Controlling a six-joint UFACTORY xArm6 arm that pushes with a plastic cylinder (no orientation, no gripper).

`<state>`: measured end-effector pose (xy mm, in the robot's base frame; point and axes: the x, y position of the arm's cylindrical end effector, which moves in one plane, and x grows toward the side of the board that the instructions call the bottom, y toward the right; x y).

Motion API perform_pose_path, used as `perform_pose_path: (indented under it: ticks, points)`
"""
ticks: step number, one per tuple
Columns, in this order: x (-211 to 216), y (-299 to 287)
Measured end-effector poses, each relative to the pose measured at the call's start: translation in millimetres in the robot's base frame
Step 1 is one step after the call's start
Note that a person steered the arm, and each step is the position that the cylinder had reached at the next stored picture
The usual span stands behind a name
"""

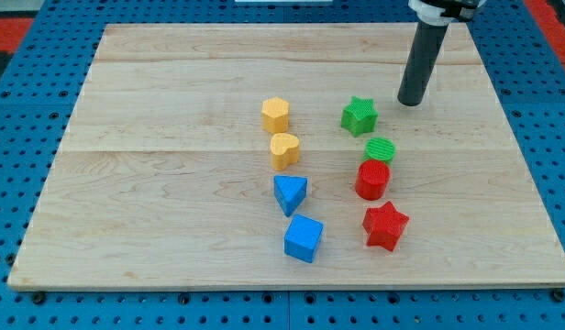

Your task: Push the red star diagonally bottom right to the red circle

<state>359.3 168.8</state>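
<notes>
The red star (385,225) lies on the wooden board (172,183) toward the view's bottom right. The red circle (372,179), a short cylinder, stands just above it and slightly to the left, a small gap apart. My tip (410,102) rests on the board near the view's top right, well above both red blocks and to the right of the green star (360,115). It touches no block.
A green circle (380,149) sits right above the red circle, close to it. A yellow hexagon (275,114) and a yellow heart (284,148) stand at centre. A blue triangle (290,193) and a blue cube (304,237) lie below them.
</notes>
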Motion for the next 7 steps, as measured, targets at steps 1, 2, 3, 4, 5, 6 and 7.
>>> perform_pose_path:
  ticks: [1, 2, 3, 4, 5, 6, 7]
  points:
    - [0.8, 0.0]
    - [24.4, 49.2]
    - [35.4, 158.0]
    - [117.3, 175.5]
    - [142.2, 175.5]
    - [149.4, 175.5]
    - [185.0, 175.5]
